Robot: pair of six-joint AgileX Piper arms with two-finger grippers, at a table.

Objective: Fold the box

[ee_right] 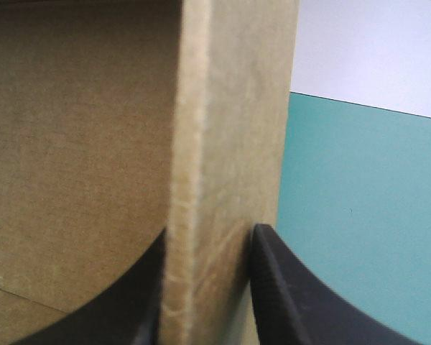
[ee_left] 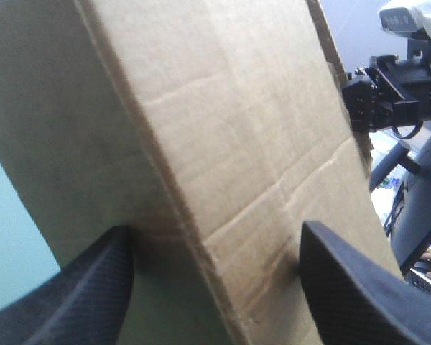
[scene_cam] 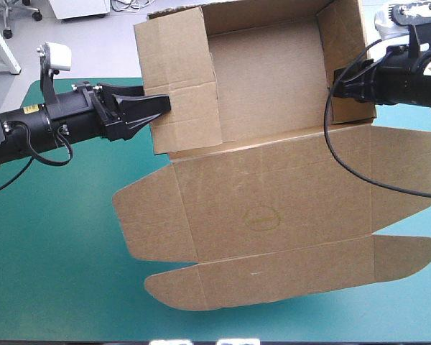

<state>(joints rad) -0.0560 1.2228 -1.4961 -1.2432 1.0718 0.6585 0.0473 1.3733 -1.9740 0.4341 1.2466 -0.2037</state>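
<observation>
1. Left arm [scene_cam: 29,129] reaches in from the left, about level over the table.
2. Left gripper [scene_cam: 165,106]: fingers [ee_left: 79,302] wide apart, straddling a raised wall of the box [scene_cam: 266,93].
3. Right arm [scene_cam: 409,75] reaches in from the right, slanting down.
4. Right gripper [ee_right: 210,231]: fingers [ee_right: 294,302] nearly together, pinching the opposite wall's edge.

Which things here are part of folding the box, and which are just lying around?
Job: half-raised brown cardboard box; left black-finned end effector, straddling one wall; right black-finned end effector, clamping the opposite wall.
Just there: teal-green table cover.
</observation>
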